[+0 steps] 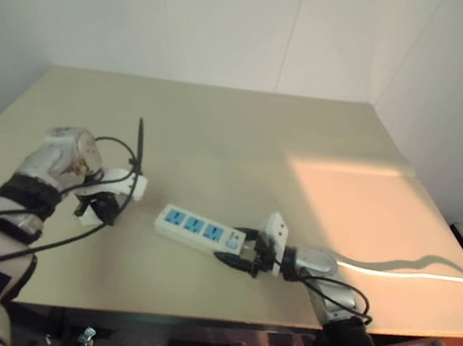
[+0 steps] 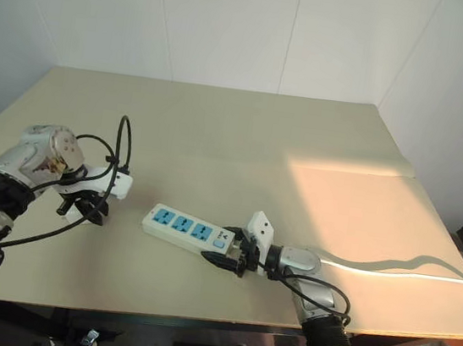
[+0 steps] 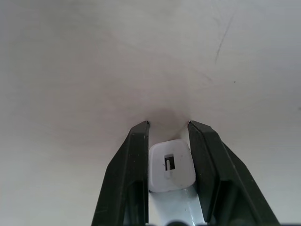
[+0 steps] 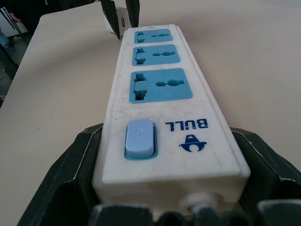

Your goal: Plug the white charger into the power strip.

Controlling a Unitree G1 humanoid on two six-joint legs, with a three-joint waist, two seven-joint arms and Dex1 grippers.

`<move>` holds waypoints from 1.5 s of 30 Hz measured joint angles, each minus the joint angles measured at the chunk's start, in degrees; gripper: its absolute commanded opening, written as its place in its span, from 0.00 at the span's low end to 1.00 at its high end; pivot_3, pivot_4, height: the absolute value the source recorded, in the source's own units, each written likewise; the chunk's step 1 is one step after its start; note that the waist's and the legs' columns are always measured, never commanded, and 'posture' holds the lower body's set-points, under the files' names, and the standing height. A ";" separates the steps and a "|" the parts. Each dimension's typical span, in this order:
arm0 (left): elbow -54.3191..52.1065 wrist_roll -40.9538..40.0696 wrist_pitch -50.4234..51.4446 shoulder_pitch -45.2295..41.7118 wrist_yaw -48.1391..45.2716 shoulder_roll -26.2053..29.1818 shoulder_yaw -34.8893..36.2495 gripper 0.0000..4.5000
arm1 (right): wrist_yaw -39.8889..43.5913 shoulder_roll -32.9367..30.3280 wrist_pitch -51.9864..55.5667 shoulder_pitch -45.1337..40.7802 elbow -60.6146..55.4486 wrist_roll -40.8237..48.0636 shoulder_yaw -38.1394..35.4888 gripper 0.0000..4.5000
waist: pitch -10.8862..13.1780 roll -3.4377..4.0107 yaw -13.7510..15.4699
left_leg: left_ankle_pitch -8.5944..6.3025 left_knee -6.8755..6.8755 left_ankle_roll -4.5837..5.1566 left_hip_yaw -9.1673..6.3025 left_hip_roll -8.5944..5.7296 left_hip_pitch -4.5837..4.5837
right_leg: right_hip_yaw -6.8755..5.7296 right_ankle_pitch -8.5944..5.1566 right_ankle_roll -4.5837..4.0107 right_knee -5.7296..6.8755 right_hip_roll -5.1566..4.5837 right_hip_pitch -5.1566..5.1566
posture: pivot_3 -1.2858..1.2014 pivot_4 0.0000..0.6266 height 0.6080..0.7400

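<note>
A: Start at the left. What is the left gripper (image 3: 168,141) doing?

B: It points down at the table (image 1: 220,129), and its two black fingers (image 3: 129,179) are pressed against the sides of the white charger (image 3: 170,167). In the left wrist view the charger sits squarely between them, its end face with a small rectangular slot turned toward the camera.

A: Where on the table is that?

B: Toward the near left, just left of the power strip (image 1: 201,230) and apart from it. In the right wrist view the charger shows beyond the strip's far end, with the black fingers around it.

A: And the strip itself?

B: It is held a little above the table near the front edge, roughly in the middle, running from left to right and angled a little nearer at its right end. Three blue socket faces show on top, then a blue switch (image 4: 139,137) at the right end.

A: The right gripper (image 1: 242,254)?

B: It reaches in from the right, about level, and its fingers are spread wide around the switch end of the strip, one on each long side, gripping it.

A: Anything farther right?

B: The strip's white cable (image 1: 410,274) trails off to the right across a sunlit patch of the tabletop.
</note>
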 measured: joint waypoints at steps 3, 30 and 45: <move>0.00 0.12 -0.66 0.08 -0.02 0.00 0.07 0.21 | -0.03 0.02 -0.03 -0.01 0.05 -0.01 -0.01 0.77 | 0.00 0.00 0.00 | 0.00 0.00 0.00 0.00 0.00 0.00 | 0.00 0.00 0.00 0.00 0.00 0.00 | 0.52 0.24 1.00; -5.81 3.72 6.77 3.05 1.12 0.14 2.33 0.99 | -0.18 0.04 -0.05 0.00 0.24 -0.02 0.01 0.77 | -0.09 0.03 0.04 | 0.00 0.00 0.00 0.00 0.00 0.10 | 0.00 -0.01 0.02 0.04 0.00 0.08 | 0.52 0.24 1.00; -8.87 5.13 8.31 5.19 2.08 1.80 2.87 0.87 | -0.16 0.08 -0.04 0.08 0.23 -0.01 0.05 0.77 | -0.12 0.03 -0.02 | 0.00 -0.01 0.00 0.00 0.00 0.10 | 0.01 -0.01 0.02 0.03 0.00 0.07 | 0.52 0.24 1.00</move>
